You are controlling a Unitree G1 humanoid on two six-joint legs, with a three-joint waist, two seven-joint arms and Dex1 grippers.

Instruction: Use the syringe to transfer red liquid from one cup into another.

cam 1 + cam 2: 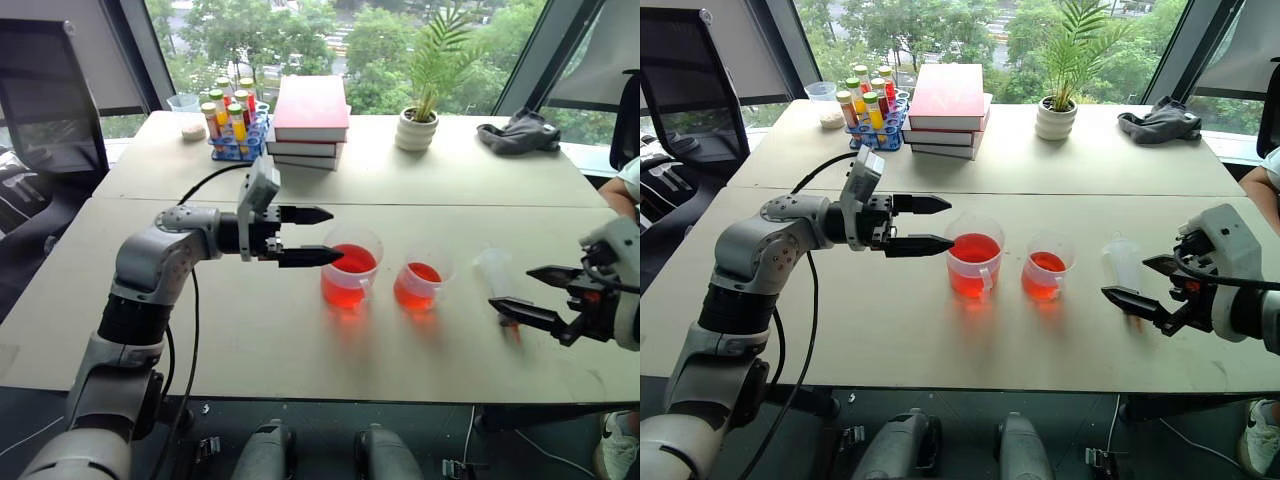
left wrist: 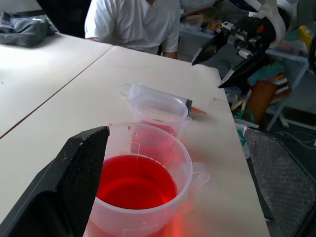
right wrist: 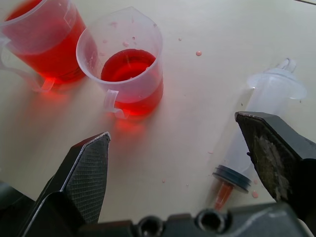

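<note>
Syringe lying flat on the table, off to the right of the two cups, orange tip toward the near edge and flange toward the far side. Right claw hovers just over it, fingers spread wide, gripping nothing, one finger on each side of the barrel in the wrist view. Over on the left, the left claw is released too, pointing sideways at the rim of the big cup, which holds plenty of red liquid. The small cup sits between big cup and syringe, partly filled already. That syringe looks light, stiff and smooth, likely to roll or slip on its round barrel, so the best hold seems to be mid-barrel, just below the flange, clear of the plunger. Squeeze gently; thin plastic could flex, and a few drips already spot the table nearby.
</note>
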